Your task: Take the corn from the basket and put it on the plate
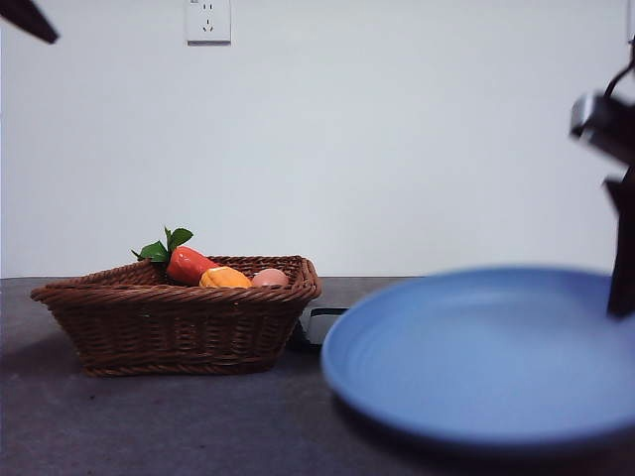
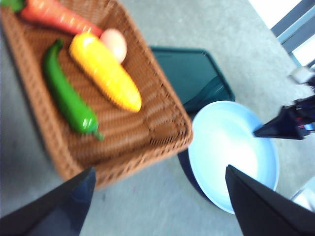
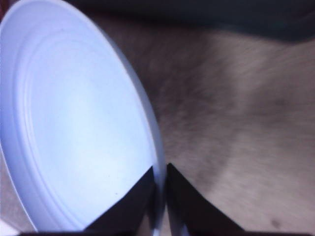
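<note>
The yellow corn [image 2: 106,71] lies in the brown wicker basket [image 2: 165,140], between a green pepper and a pink ball. In the front view only its end [image 1: 225,279] peeks over the basket [image 1: 179,327]. My left gripper [image 2: 159,169] hovers open above the basket's near corner, holding nothing. The light blue plate [image 1: 476,347] sits right of the basket. My right gripper [image 3: 160,183] is shut on the plate's rim [image 3: 147,123]. It shows as a dark tip at the plate's edge [image 2: 261,132] and at the front view's right side [image 1: 621,288].
A carrot with green leaves [image 1: 189,264], a pinkish ball [image 2: 114,44] and a green pepper [image 2: 69,93] share the basket. A flat black tray [image 2: 194,73] lies between basket and plate, partly under the plate. The left arm's tip [image 1: 28,18] shows top left.
</note>
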Motion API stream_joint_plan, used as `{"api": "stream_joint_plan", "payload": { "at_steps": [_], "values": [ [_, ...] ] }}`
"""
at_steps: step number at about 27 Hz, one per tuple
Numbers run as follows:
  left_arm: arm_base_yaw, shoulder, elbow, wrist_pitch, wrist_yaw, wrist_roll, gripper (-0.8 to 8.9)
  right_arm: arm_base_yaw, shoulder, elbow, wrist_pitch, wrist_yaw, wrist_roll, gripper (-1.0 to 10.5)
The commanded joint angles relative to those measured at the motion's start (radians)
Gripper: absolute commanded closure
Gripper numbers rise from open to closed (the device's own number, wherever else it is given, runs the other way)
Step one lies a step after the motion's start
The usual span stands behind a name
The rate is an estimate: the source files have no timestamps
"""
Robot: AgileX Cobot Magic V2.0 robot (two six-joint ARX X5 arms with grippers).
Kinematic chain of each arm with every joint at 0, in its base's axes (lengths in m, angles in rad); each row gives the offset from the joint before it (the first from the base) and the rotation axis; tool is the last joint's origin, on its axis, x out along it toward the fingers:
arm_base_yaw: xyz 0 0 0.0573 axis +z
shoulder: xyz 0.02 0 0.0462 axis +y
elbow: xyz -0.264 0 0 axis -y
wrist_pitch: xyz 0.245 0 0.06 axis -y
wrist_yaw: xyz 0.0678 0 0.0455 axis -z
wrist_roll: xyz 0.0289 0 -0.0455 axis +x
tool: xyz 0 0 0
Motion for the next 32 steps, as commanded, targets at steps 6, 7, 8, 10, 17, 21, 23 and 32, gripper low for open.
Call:
{"api": "stream_joint_plan", "payload": {
  "at_steps": [6,7,8,10,17,21,23,32],
  "values": [
    [-0.166,0.291,0.141,0.117,-0.193,-0.078,3.86,-0.061,-0.223,0.077,-0.113,0.032,-0.034,9.5],
    [-0.194,0.355,0.178,0.129,-0.236,-0.096,3.87,-0.07,-0.254,0.08,-0.118,0.031,-0.034,9.5],
    [-0.219,0.422,0.219,0.133,-0.277,-0.101,3.87,-0.078,-0.28,0.08,-0.123,0.031,-0.033,9.5],
    [-0.26,0.558,0.312,0.124,-0.35,-0.117,3.87,-0.087,-0.318,0.08,-0.144,0.032,-0.034,9.5],
    [-0.32,0.954,0.628,-0.008,-0.485,-0.12,3.87,-0.088,-0.364,0.08,-0.154,0.053,-0.038,9.5],
    [-0.326,1.083,0.705,-0.03,-0.486,-0.126,3.87,-0.088,-0.364,0.08,-0.151,0.053,-0.042,9.5],
    [-0.33,1.126,0.71,-0.023,-0.487,-0.139,3.87,-0.088,-0.363,0.08,-0.145,0.053,-0.042,9.5],
    [-0.339,1.223,0.711,0.042,-0.487,-0.149,3.96,-0.088,-0.363,0.08,-0.138,0.05,-0.043,9.5]
  ]
}}
